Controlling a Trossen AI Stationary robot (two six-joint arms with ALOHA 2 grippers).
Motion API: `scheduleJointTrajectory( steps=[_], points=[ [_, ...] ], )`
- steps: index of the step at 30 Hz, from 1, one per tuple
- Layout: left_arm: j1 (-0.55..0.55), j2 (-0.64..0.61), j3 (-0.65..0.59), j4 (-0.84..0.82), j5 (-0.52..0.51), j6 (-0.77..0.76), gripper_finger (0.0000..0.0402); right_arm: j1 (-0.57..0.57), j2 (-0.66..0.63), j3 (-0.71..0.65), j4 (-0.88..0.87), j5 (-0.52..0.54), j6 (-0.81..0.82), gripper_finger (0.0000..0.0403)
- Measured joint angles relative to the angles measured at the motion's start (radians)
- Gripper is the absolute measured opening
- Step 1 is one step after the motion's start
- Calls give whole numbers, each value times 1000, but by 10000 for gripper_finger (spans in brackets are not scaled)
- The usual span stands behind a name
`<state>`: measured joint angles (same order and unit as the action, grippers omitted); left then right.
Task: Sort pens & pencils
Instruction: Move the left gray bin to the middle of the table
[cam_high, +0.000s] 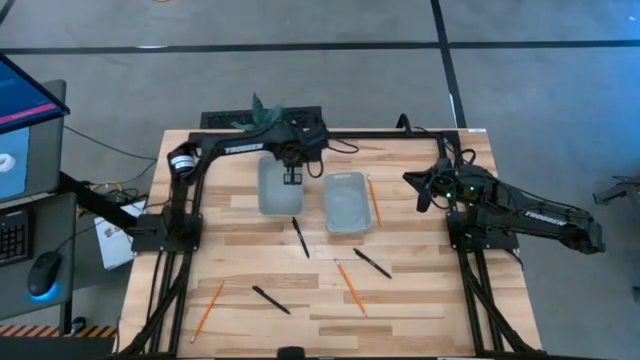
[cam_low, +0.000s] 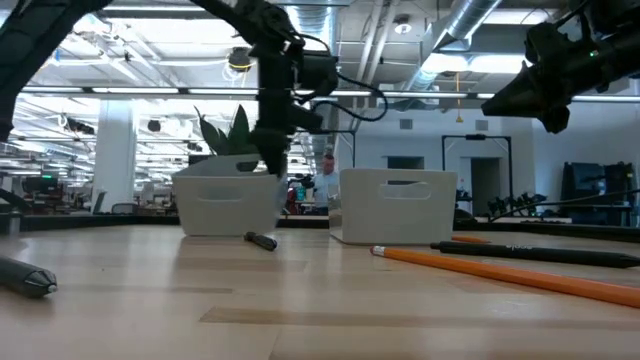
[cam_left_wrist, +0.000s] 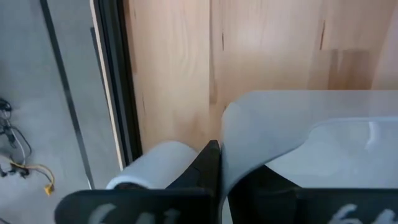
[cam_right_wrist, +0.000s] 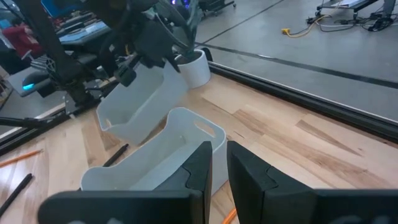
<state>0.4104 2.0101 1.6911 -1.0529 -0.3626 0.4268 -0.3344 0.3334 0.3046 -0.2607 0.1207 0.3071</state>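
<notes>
Three black pens (cam_high: 300, 238) (cam_high: 372, 263) (cam_high: 270, 300) and three orange pencils (cam_high: 373, 200) (cam_high: 350, 288) (cam_high: 207, 308) lie flat on the wooden table. One pencil lies beside the right grey bin (cam_high: 346, 202). My left gripper (cam_high: 292, 180) is shut and points steeply down at the far wall of the left grey bin (cam_high: 275, 188), near its right corner. The bin's wall is held in its fingers. My right gripper (cam_high: 422, 190) hangs above the table's right side, away from everything, with a narrow empty gap between its fingers (cam_right_wrist: 202, 165). My left gripper comes from above at the left bin's rim (cam_left_wrist: 225, 134), which is held between its shut fingers (cam_left_wrist: 208, 165) near the bin's corner. The fingers pinch the rim. The bin is tilted.
A white plant pot (cam_left_wrist: 149, 168) stands at the far edge behind the left bin. Black frame rails (cam_high: 190, 200) run along the table's left, right and far sides. Bare wood lies between the bins and the near edge, around the scattered pens and pencils.
</notes>
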Motion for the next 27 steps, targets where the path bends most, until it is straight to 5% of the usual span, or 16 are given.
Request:
scheduleJointTrajectory(
  steps=[18, 27],
  points=[
    [-87, 54, 34, -23, 204, -176, 0, 0, 0, 0, -1, 0, -1, 71],
    [-105, 55, 34, 61, 207, -149, 1, 0, 0, 0, -1, 0, -1, 71]
  ],
)
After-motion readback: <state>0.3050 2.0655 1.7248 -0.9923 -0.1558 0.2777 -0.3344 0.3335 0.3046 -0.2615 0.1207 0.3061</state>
